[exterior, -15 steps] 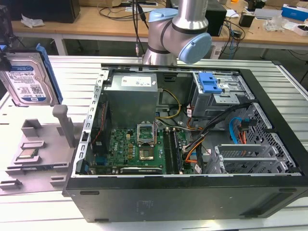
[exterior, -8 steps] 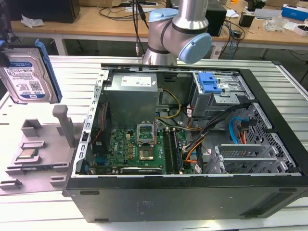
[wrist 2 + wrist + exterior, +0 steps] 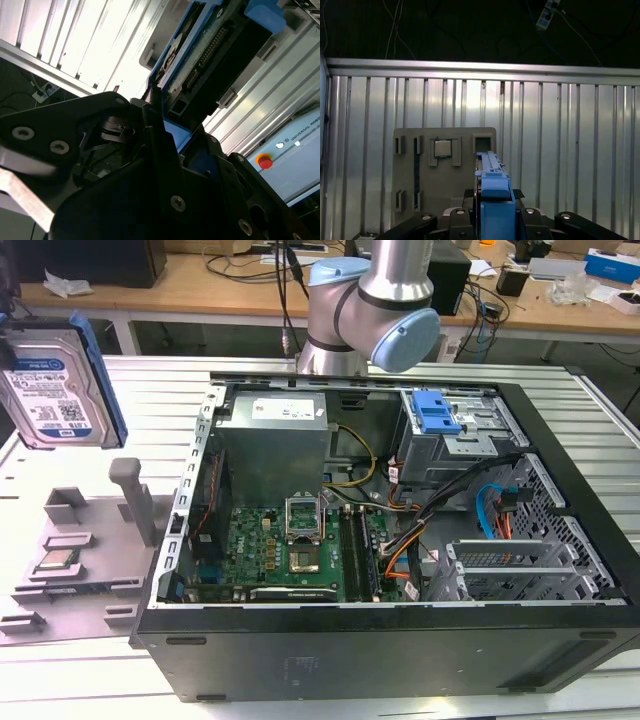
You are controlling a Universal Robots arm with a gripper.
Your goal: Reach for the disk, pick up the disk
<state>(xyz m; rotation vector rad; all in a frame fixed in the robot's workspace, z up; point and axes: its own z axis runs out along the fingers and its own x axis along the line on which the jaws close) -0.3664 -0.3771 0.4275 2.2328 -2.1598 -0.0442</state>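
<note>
The disk [image 3: 55, 390] hangs in the air at the exterior view's left, upright, its blue-and-white label facing the camera and a blue bracket along its edge. It is well above the grey fixture plate [image 3: 100, 520]. My gripper [image 3: 6, 340] shows as a dark shape at the frame's edge behind the disk. In the first wrist view the disk's blue bracket edge [image 3: 495, 197] stands between the black fingers [image 3: 457, 220], seen edge-on. In the second wrist view the disk's connector side [image 3: 210, 55] sticks out past the gripper [image 3: 167, 132], which is shut on it.
An open computer case [image 3: 400, 650] fills the middle of the slatted metal table, with a blue latch [image 3: 436, 412] on its drive cage. The fixture plate [image 3: 410, 170] carries a small square CPU chip [image 3: 443, 148]. The arm's base [image 3: 370, 310] stands behind the case.
</note>
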